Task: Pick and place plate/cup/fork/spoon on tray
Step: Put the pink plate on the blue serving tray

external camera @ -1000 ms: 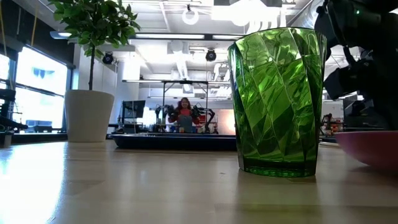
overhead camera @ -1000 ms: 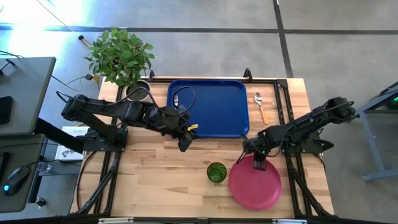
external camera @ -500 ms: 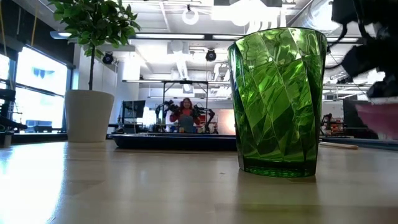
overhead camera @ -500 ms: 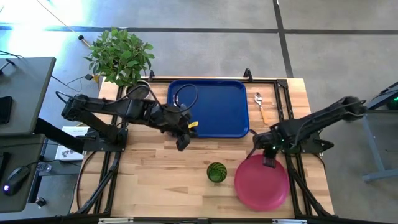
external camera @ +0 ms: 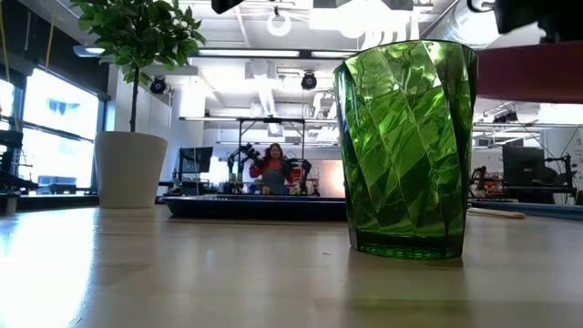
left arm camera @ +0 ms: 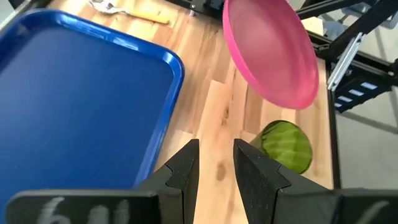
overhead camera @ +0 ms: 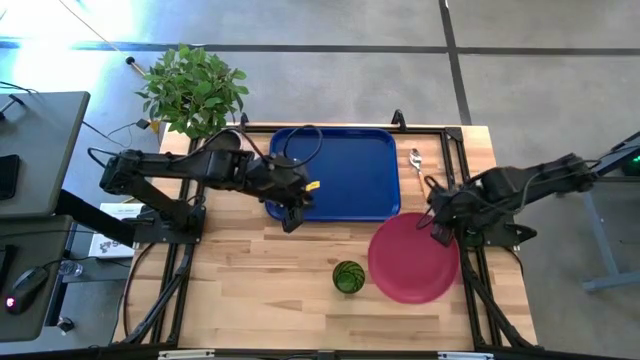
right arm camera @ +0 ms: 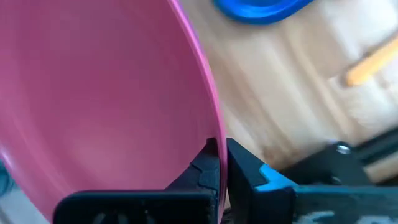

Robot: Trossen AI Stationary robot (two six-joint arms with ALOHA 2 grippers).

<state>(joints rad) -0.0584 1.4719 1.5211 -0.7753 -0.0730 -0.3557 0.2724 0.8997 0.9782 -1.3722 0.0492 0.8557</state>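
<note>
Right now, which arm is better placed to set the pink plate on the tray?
Right. The right gripper is shut on the plate rim, holding it off the table beside the tray. The left gripper holds nothing.

table [overhead camera: 250, 270]: pale wood | cup [external camera: 406, 150]: glossy translucent | tray [left arm camera: 68, 93]: smooth plastic

Pink plate [overhead camera: 412, 258] aloft (rim pinched), beside tray [overhead camera: 340, 172]

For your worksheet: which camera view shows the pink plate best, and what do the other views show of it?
The high view: the whole plate shows, with the right gripper on its rim. The left wrist view shows it tilted above the table, the right wrist view much of its face and the gripped rim close up, the low view just an edge.
</note>
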